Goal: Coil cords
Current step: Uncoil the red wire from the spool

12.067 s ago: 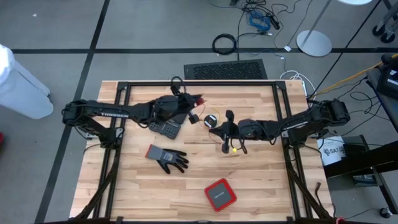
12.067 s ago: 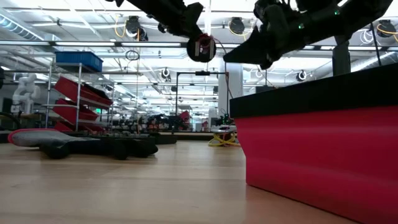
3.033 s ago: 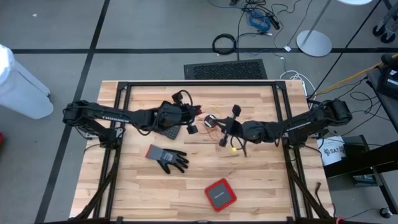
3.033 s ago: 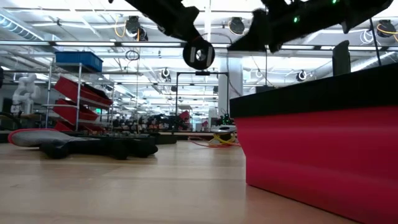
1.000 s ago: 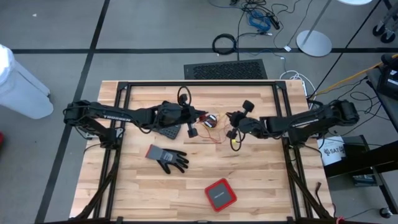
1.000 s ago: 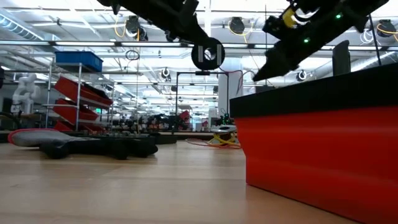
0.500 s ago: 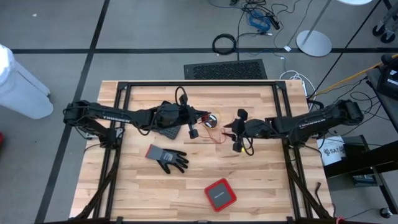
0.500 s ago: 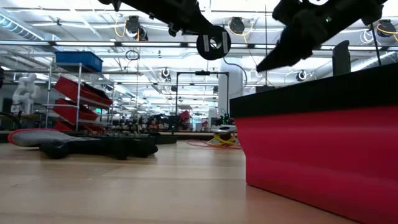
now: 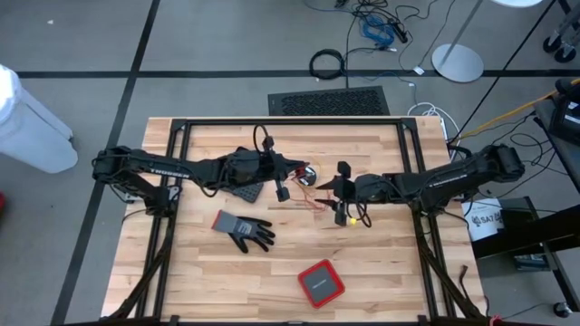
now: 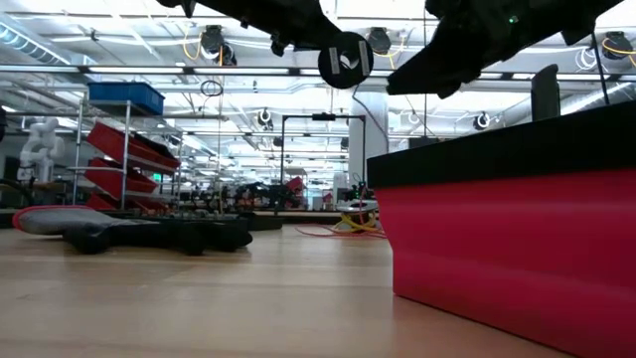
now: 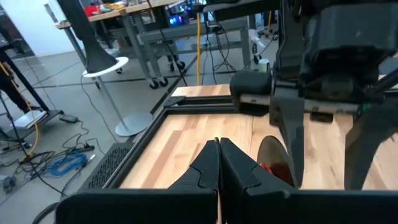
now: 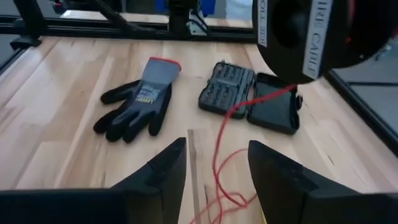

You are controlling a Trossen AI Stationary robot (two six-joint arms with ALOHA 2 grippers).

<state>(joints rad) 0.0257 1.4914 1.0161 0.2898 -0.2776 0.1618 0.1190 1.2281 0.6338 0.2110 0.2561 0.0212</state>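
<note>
Two arms are seen meeting near the middle of the counter [image 9: 208,281]. One red cord [image 9: 317,201] lies loose on the wood between the two tools, and one black cord with a small yellow tip [image 9: 343,217] lies just beside the right tool [image 9: 337,187], under the right arm. One grey glove [image 9: 242,230], one red box [image 9: 320,282] and one open dark bit case [image 9: 246,191] are counted on the counter.

The left tool [image 9: 292,168] is clenched, its fingers [image 11: 211,163] pressed together; what they pinch cannot be told. A round spool [image 10: 345,60] is held up beside it. The right tool is released, its fingers [image 12: 166,171] standing apart above the red cord.

Bare wood is left along the far edge and the near left of the counter; the red box sits close to the near edge.

In the right wrist view the red cord [image 12: 233,143] is seen running from the spool [image 12: 311,34] down to the wood, passing in front of the bit case [image 12: 249,96] and lying apart from the glove [image 12: 140,102]. In the low view the red box [image 10: 507,249] hides much of the counter.
</note>
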